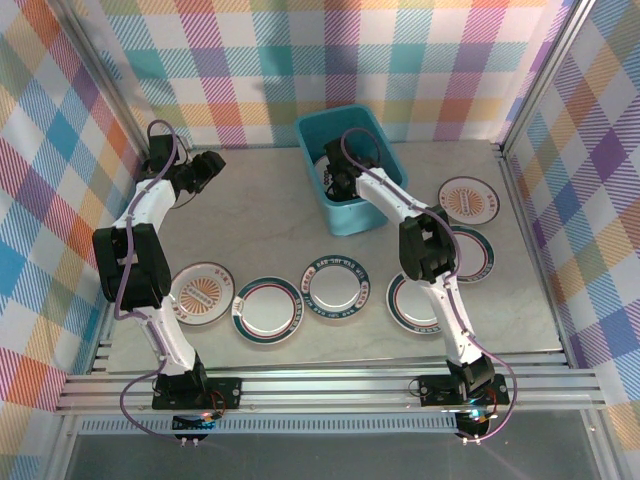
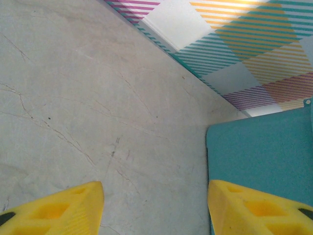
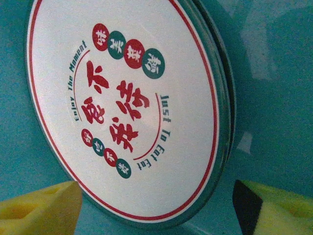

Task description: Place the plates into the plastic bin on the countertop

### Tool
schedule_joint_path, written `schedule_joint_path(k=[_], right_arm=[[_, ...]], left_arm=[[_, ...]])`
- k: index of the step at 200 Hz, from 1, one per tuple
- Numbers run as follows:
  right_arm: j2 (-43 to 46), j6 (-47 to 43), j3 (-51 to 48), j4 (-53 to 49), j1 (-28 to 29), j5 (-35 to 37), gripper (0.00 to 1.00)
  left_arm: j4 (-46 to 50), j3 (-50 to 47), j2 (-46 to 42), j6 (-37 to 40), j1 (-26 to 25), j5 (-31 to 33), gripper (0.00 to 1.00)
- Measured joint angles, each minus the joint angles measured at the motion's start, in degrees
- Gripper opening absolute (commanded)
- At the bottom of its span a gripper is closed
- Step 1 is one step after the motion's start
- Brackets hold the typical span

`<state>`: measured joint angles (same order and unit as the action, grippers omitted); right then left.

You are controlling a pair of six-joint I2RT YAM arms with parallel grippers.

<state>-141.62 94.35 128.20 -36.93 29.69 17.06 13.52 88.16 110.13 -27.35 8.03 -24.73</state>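
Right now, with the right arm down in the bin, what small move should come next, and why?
Probably lift the right gripper straight up out of the plastic bin: its fingers stand apart around the red-rimmed plate, which already rests inside, and more plates wait on the countertop.

A bare stretch of tabletop [image 1: 255, 215] was left free between the left tool [image 1: 207, 166] and the plastic bin [image 1: 352, 216]. In the left wrist view, bare surface was seen between the spread fingers [image 2: 58, 208], while the bin's outer wall was found just beside one of them. The bin's interior was largely taken up by the right tool [image 1: 335, 182] and a red-rimmed plate [image 3: 122, 107], with only a narrow margin left at the teal wall. The front strip was obstructed by a row of four plates [image 1: 338, 285], and the right side by two more plates [image 1: 468, 200].
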Motion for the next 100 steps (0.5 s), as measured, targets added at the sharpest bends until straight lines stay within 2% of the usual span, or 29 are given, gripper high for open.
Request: schedule_joint_path(k=[20,23,100], right_arm=[[0.1,-1.3,-0.2,0.2,0.0,-0.2,0.97],[0.1,-1.4,-0.3,0.3,0.0,-0.2,1.0],[6.2,-6.8,-8.9,4.8,-0.1,-0.2,0.99]], left_arm=[[0.0,-0.4,-0.2,0.0,0.0,0.0,0.58],[0.0,-0.5,-0.3,0.0,0.0,0.0,0.58],[4.5,-1.1,-3.0,2.9,0.0,2.2,0.58]])
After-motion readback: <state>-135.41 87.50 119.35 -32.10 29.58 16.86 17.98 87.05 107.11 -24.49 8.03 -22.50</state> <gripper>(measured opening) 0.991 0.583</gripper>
